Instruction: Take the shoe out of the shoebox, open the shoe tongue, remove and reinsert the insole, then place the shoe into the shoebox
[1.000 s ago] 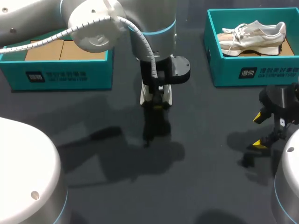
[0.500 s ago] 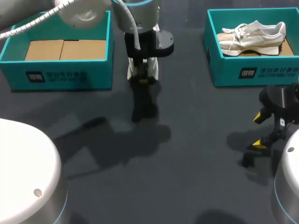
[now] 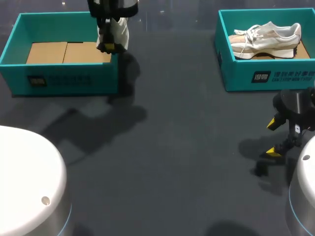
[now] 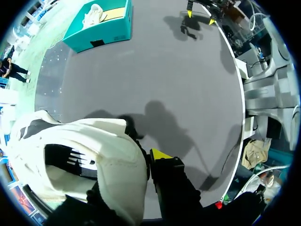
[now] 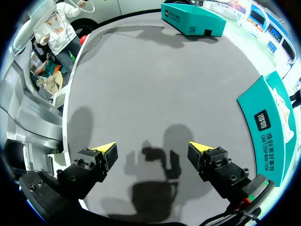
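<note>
The left gripper (image 3: 109, 47) is clenched on a white sneaker (image 3: 118, 32), which hangs over the inner end wall of the left teal shoebox (image 3: 64, 78) (cardboard liner (image 3: 66, 52) visible inside). A second white sneaker (image 3: 268, 37) lies in the right teal shoebox (image 3: 275, 76). The right gripper (image 3: 272, 138) is released, with its fingers spread. It hangs low over the dark bench (image 3: 187, 162) near that shoebox.

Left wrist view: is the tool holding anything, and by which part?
Yes. The left tool is shut on the white shoe, apparently pinching its side wall beside the opening. The finger on the shoe's far side is hidden.
</note>
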